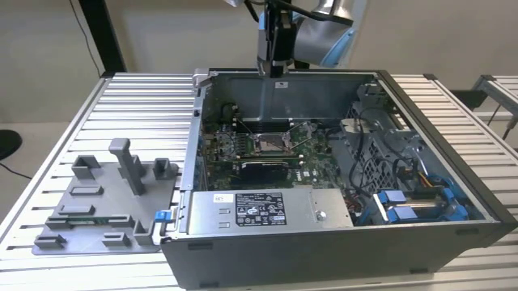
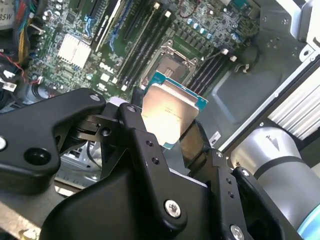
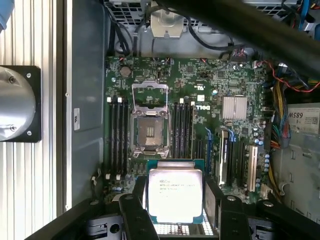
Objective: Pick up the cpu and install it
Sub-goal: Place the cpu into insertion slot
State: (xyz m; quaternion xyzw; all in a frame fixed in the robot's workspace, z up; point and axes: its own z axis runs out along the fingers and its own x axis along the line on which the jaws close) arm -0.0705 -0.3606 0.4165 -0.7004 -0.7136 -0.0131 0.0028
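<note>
The cpu point(image 3: 175, 195), a thin square chip with a silvery top and a green edge, sits between the black fingers of my gripper point(image 3: 176, 202), which is shut on it. In the second wrist view the cpu point(image 2: 167, 111) hangs tilted in the gripper point(image 2: 167, 125) above the motherboard. The bare socket point(image 3: 149, 134) lies on the green board with its metal load plate point(image 3: 149, 95) swung open, a short way off from the chip. In the exterior view the gripper point(image 1: 273, 65) hovers over the rear wall of the open computer case point(image 1: 340, 242), well above the socket point(image 1: 267, 143).
A silver power-supply box point(image 1: 271, 209) fills the case's near side, and blue drive brackets point(image 1: 404, 203) with cables stand on the exterior view's right. Memory slots point(image 3: 116, 135) flank the socket. A grey tray point(image 1: 97, 206) with plastic blocks lies on the slatted table at the exterior view's left.
</note>
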